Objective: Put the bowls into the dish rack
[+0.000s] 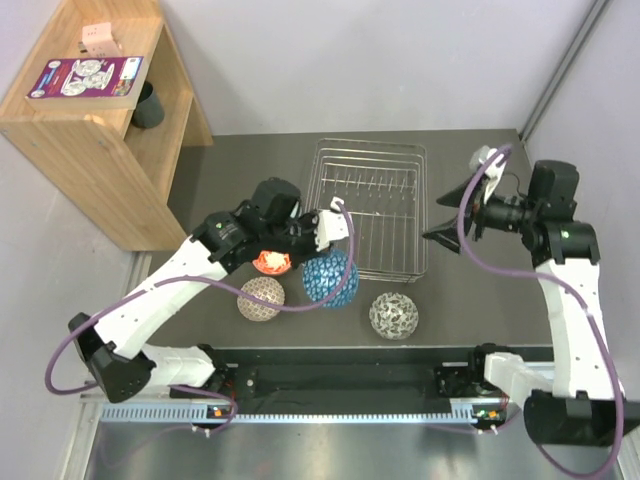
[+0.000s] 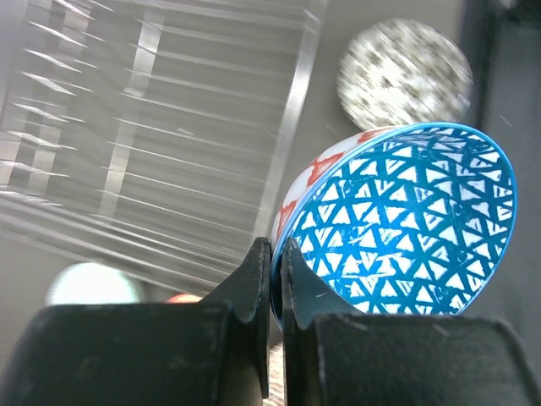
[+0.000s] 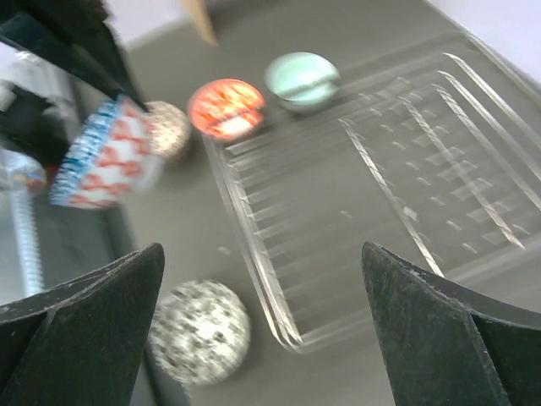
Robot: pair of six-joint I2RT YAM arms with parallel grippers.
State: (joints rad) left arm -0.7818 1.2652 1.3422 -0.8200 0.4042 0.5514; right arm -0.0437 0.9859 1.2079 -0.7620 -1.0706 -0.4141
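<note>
Blue lattice fills the inside of the blue mosaic bowl (image 2: 397,228), and my left gripper (image 2: 272,275) is pinched tight on its rim, one finger inside and one outside. The bowl hangs tilted, mouth turned sideways, just near of the dish rack's (image 1: 370,205) near left corner; its lower edge is well clear of the table (image 1: 480,300). The red-orange bowl (image 1: 272,262) sits just left of it, with the beige mesh bowl (image 1: 261,298) nearer and the mint bowl (image 3: 302,78) farther along the rack's left side. The grey-white bowl (image 1: 393,315) stands on the table to the right, near of the rack. My right gripper (image 1: 443,217) hovers at the rack's right edge, jaws spread wide and holding nothing.
</note>
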